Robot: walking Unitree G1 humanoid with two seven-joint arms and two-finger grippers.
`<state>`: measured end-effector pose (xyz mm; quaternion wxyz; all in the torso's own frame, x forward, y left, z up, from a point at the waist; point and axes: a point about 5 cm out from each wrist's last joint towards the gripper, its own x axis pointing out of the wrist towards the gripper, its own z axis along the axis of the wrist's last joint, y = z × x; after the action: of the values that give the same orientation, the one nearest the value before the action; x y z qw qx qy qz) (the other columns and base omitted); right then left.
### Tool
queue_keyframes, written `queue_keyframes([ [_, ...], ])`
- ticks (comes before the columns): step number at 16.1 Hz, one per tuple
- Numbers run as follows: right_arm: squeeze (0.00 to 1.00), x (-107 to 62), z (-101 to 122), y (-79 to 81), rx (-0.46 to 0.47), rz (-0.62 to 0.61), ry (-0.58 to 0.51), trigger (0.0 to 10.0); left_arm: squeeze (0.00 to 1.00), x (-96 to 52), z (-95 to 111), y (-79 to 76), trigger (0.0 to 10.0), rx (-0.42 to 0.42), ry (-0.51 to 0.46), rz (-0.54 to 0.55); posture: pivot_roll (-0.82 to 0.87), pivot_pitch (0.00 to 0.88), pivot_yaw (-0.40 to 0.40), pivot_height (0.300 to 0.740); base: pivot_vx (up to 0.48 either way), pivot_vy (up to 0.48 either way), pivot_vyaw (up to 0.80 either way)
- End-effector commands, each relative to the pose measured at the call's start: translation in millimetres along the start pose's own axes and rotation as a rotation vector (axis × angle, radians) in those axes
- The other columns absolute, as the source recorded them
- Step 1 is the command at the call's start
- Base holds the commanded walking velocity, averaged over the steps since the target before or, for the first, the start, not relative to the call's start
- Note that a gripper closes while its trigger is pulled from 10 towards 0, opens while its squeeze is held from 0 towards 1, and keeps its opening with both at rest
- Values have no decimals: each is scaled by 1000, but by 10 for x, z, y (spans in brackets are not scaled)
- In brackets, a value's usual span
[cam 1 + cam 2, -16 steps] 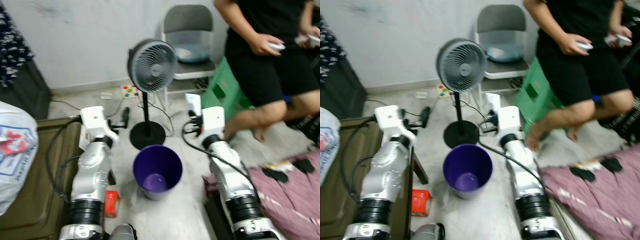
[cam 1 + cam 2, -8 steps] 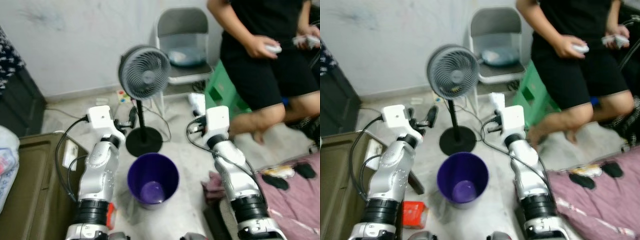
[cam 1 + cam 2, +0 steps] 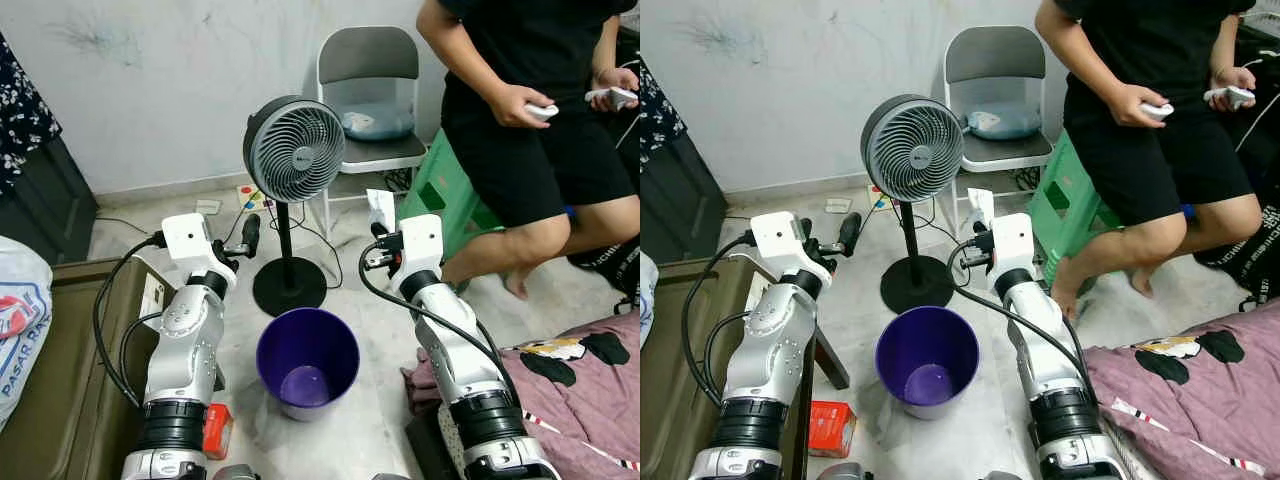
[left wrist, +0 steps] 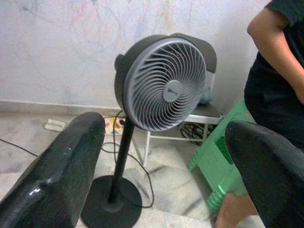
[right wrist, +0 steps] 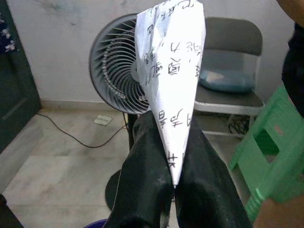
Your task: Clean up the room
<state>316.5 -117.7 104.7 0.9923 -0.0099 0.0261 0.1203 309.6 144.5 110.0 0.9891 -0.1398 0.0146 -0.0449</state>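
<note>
- The right hand is clamped on a folded sheet of printed paper, which stands up out of the pinch with its long axis running straight on from the fingers, pointed end down between them.
- The purple bin sits on the floor between the two arms, lower than the right hand and toward the robot's body and its left. I judge the drop calls for bringing the paper back and inward over the bin's mouth; the right arm holds it, so that arm does the work.
- The left hand has its fingers spread wide with nothing between them, held up on the far side of the bin near the stand fan.
- A small red carton lies on the floor by the left arm, near the edge of the olive desk.
- Hard to tell: what lies in the bottom of the bin, a pale patch only. The paper's lower tip is buried between the fingers. A seated person by the green stool is cut off at the top.
</note>
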Motion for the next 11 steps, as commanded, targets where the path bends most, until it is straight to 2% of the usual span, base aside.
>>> queue_keyframes([
  [1,0,30,44,-171,60,-96,10,10000,0,7,58,4,10000,27,-1,-34,-15,0,15,740,0,0,0],
  [3,0,32,-2,-238,106,-158,50,10000,0,15,92,71,10000,78,4,-49,-9,0,32,740,0,0,0],
  [4,0,7,-78,-202,104,-187,90,10000,0,-5,114,165,10000,118,11,-48,-1,0,43,740,0,0,0],
  [6,0,-16,-151,-157,107,-209,130,10000,0,-41,124,254,10000,142,23,-44,9,0,48,740,0,0,0],
  [7,0,-21,-192,-96,80,-207,154,10000,0,-80,136,345,10000,169,35,-39,17,0,52,740,0,0,0],
  [9,0,16,-198,-23,80,-193,160,10000,0,-108,175,436,10000,190,37,-30,34,0,62,740,0,0,628],
  [11,0,123,-157,22,82,-183,153,10000,0,-101,219,490,10000,206,35,-25,44,0,70,740,0,0,800],
])
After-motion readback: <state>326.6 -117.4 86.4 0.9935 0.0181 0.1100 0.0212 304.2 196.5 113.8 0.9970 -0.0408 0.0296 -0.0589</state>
